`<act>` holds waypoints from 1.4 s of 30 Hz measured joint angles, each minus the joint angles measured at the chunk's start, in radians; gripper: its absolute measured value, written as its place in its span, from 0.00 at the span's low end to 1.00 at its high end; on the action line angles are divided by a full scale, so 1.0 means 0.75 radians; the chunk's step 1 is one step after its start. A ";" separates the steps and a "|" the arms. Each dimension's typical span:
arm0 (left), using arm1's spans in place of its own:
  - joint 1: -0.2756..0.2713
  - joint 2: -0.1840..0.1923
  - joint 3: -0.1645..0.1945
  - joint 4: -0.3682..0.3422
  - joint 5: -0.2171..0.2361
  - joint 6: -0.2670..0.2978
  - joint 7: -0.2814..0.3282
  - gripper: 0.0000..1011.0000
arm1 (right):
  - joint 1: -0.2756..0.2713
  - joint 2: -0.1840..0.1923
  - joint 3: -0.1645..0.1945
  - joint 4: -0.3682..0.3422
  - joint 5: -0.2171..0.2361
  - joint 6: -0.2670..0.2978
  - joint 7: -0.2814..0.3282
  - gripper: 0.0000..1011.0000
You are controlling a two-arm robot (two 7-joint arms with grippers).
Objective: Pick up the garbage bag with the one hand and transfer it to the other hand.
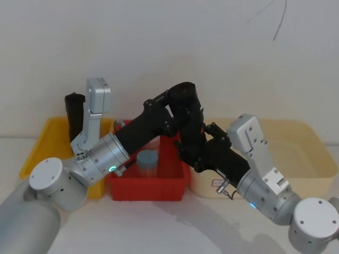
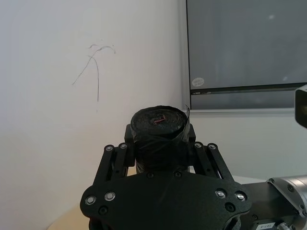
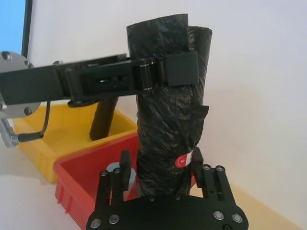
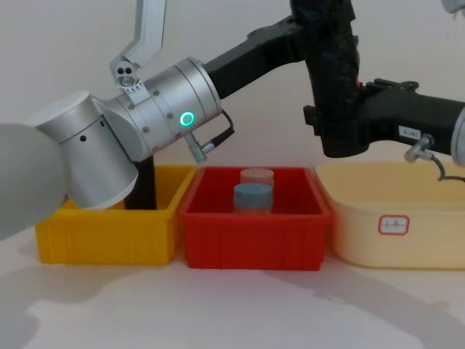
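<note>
The garbage bag (image 1: 188, 100), a wrinkled black roll, is held upright in the air above the red bin. My left gripper (image 1: 179, 106), on the green-ring wrist, is shut on its upper part; its fingers (image 3: 181, 68) clamp the roll across. My right gripper (image 1: 192, 145), on the blue-ring wrist, is at the roll's lower end. In the right wrist view its fingers (image 3: 125, 168) flank the bag (image 3: 168, 120), with a thin gap on one side. The left wrist view looks along the bag's end (image 2: 159, 123) between the left gripper's (image 2: 160, 140) fingers. From the chest, the bag (image 4: 330, 58) spans both grippers.
Below stand three bins in a row: a yellow bin (image 4: 102, 236) with a taller black roll (image 4: 144, 185), a red bin (image 4: 254, 243) holding a grey-blue cylinder (image 4: 253, 198) and a pale one behind, and a cream tub (image 4: 436, 233). A wall rises behind.
</note>
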 joint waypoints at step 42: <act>0.000 0.000 0.000 0.000 0.000 0.000 0.000 0.99 | 0.044 -0.009 0.135 0.056 0.089 0.034 -0.033 0.51</act>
